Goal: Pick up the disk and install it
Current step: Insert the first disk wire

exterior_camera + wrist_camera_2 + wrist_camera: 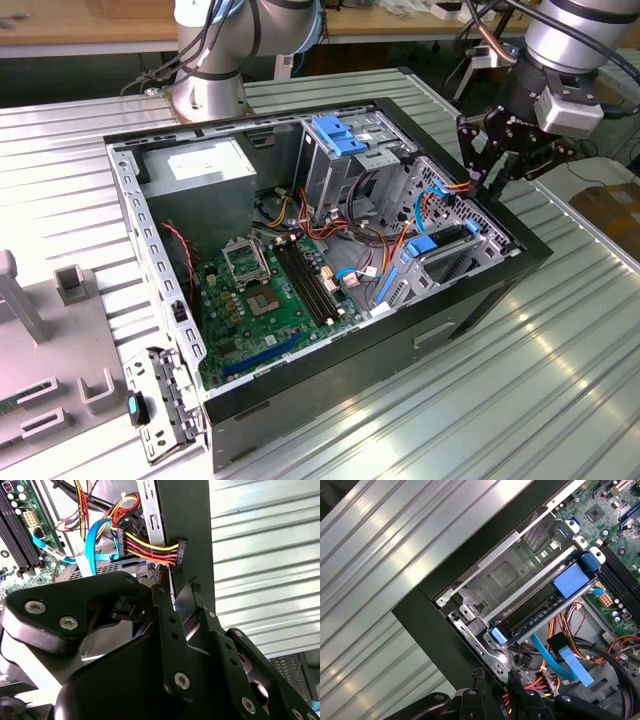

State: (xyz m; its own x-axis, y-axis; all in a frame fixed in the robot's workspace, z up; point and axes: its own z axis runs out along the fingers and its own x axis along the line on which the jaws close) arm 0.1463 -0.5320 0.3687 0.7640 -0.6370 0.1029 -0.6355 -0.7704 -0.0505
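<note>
Pincer (492,182) is spread and holds nothing, tips right at the rim of the PC case (440,330) on the exterior view's right. Just inside, power wires (150,547) and a blue data cable (555,655) hang loose. Disk (540,615) sits in the low bay w/ its blue rail, apparently slid home. Risk: a finger snags wires or clips the rim, tugging a plug or unseating the disk.

The arm (210,70) was silver-grey tube with pale blue joint caps, black cables (203,25) trailing along it. Its gripper (497,180) was matte black, angular, studded with small silver screws (182,680).
</note>
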